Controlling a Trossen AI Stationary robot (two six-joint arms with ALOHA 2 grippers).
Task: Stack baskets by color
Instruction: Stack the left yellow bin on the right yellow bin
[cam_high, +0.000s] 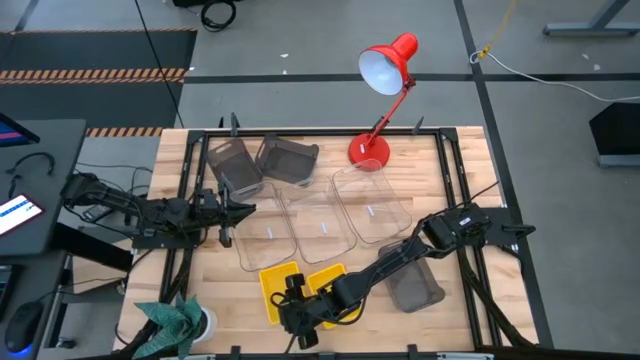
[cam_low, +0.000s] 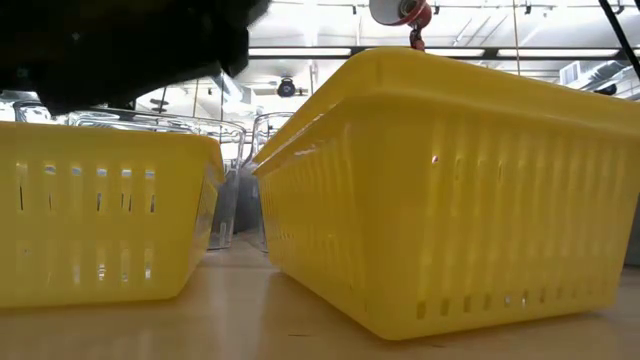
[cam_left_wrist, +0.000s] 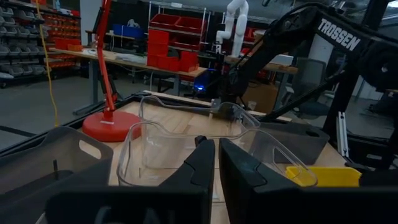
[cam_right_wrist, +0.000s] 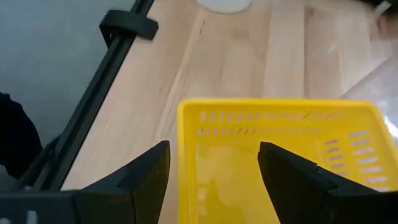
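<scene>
Two yellow baskets (cam_high: 278, 290) (cam_high: 328, 283) stand side by side on their bases near the table's front edge. My right gripper (cam_right_wrist: 214, 168) hovers open just over the left one (cam_right_wrist: 280, 155), one finger outside its end wall and one over its inside. Three clear baskets (cam_high: 320, 225) sit in a row mid-table. Two dark grey baskets (cam_high: 235, 165) (cam_high: 287, 160) are at the far left, and a third (cam_high: 415, 285) is near the right. My left gripper (cam_high: 245, 209) waits shut at the table's left, level, facing the clear baskets (cam_left_wrist: 186, 140).
A red desk lamp (cam_high: 380, 100) stands at the far edge behind the clear baskets. A teal plant in a white pot (cam_high: 185, 320) sits at the near left corner. Black frame rails (cam_high: 455, 180) border the table. Bare wood shows left of the yellow baskets.
</scene>
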